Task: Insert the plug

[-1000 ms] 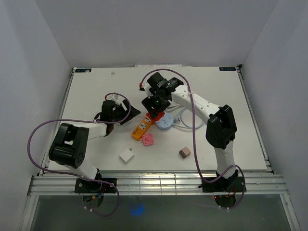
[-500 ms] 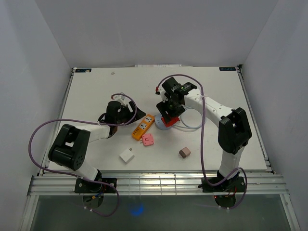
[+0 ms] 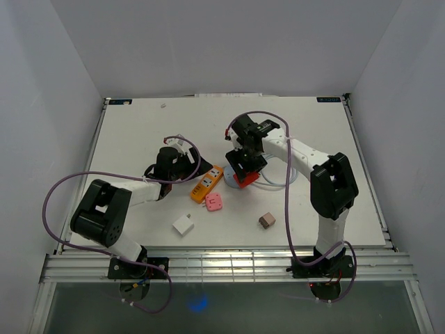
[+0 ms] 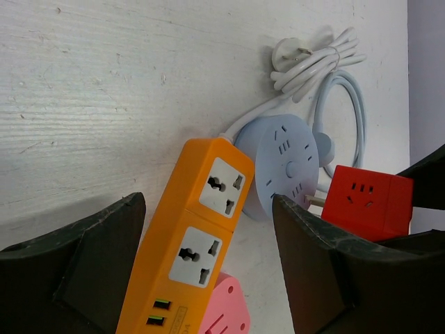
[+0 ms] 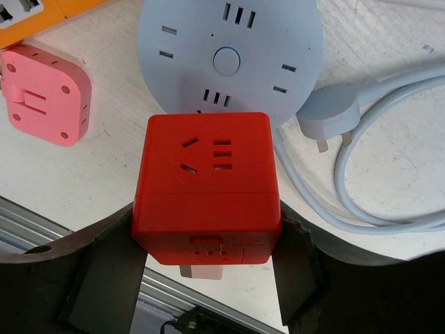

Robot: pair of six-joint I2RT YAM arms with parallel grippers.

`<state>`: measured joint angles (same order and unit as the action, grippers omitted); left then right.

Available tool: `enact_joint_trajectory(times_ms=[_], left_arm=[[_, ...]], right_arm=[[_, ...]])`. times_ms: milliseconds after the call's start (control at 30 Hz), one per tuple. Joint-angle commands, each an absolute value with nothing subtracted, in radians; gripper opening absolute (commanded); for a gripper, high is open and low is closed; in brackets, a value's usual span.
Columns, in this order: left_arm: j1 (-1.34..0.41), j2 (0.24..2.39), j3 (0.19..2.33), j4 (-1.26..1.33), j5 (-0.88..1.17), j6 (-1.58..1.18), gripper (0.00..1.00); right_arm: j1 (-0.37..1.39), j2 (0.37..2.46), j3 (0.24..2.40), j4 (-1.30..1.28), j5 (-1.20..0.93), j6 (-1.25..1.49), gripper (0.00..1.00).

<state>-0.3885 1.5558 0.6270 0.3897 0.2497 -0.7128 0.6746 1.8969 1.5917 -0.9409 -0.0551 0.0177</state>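
Observation:
The red cube plug [image 5: 207,188] is clamped between the fingers of my right gripper [image 5: 208,217], which is shut on its sides. Metal prongs stick out of the cube toward the round pale-blue socket [image 4: 288,163] in the left wrist view. The cube [image 3: 245,179] hangs just in front of that socket [image 5: 229,56]. An orange power strip [image 3: 207,183] lies between the two arms. My left gripper [image 4: 206,209] stands open astride the strip [image 4: 201,243], with gaps to both fingers.
A pink adapter [image 3: 213,202] lies by the strip's near end. A white adapter [image 3: 183,225] and a small brown cube [image 3: 266,220] sit nearer the front edge. The socket's pale-blue cable [image 5: 389,195] and its plug [image 5: 327,115] coil to the right.
My right arm has carried the red cube rightward and slightly nearer, to the round socket. My left gripper has slid right toward the orange strip.

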Motion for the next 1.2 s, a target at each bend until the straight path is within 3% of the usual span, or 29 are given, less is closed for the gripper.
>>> enact_joint_trajectory(times_ms=[0,700,1167], left_arm=[[-0.390,1.506,0.644,0.397,0.236,-0.692,0.84],[-0.390,1.485,0.646,0.376,0.236,-0.681,0.84],[-0.390,1.552,0.667,0.376,0.259,-0.690,0.84]], right_arm=[[0.675,1.905,1.638,-0.971,-0.060,0.043,0.33],[0.675,2.016,1.713,-1.045,-0.084,0.078,0.30],[0.676,2.148,1.858,-1.224,0.084,0.126,0.26]])
